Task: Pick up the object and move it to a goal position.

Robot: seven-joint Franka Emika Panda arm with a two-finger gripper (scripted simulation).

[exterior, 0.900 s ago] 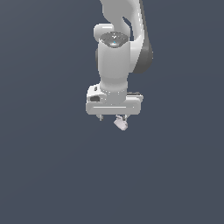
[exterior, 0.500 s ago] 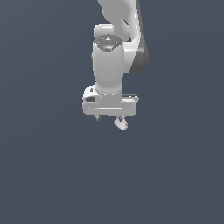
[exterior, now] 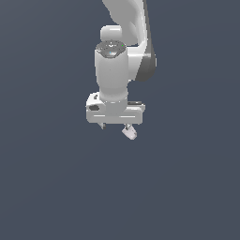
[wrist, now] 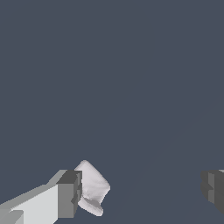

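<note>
White arm point(exterior: 117, 70) hangs over plain dark background. Gripper point(exterior: 115, 126) wide open, fingers well apart, gripping nothing. Small pale block point(exterior: 129, 133) touches one finger pad point(wrist: 70, 194), at 5 o'clock below gripper body.

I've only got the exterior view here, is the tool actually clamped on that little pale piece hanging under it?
Observer: No. The wrist view shows the tool open, with its fingers far apart.
Operator: Then where is the piece sitting?
Observer: The pale piece sits right against the inner face of one finger only.
Operator: And the opposite side?
Observer: The other finger is well clear of it, with a wide gap between them.
</note>
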